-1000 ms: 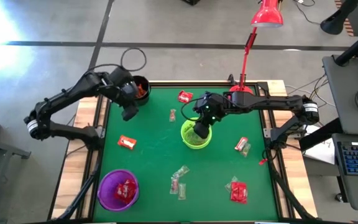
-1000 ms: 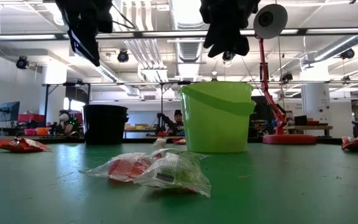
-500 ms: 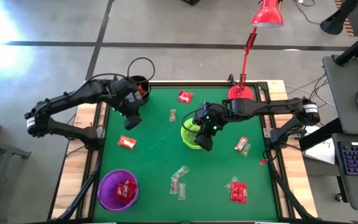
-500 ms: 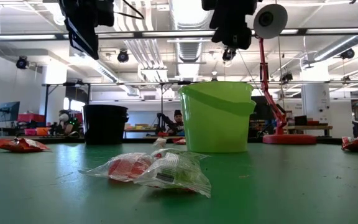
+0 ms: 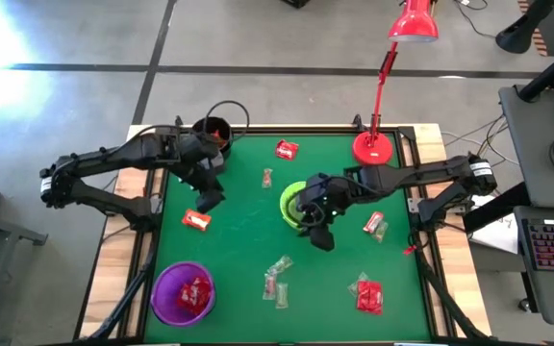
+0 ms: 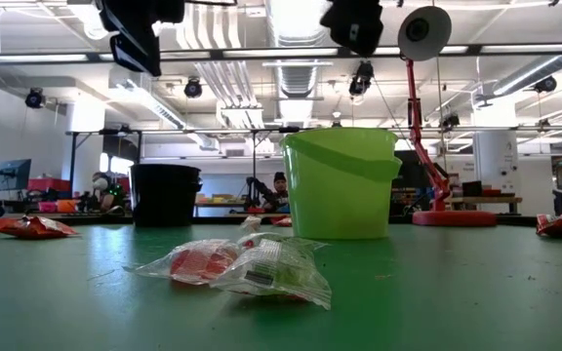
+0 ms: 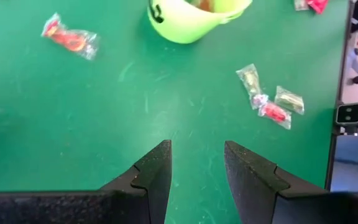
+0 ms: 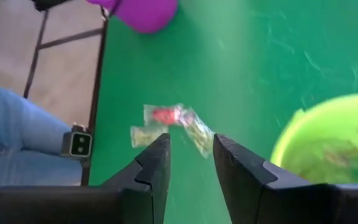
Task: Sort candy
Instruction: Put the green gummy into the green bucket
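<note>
Clear-wrapped candy (image 6: pixel 237 268) lies nearest the low camera on green table (image 5: pixel 239 240). Right gripper (image 5: pixel 321 237) hovers beside green cup (image 5: pixel 294 204), fingers narrowly apart, empty. Left gripper (image 5: pixel 210 199) empty, parted, above red candy (image 5: pixel 196 220).

Grey floor (image 5: pixel 258 38), red lamp (image 5: pixel 414 21)
</note>
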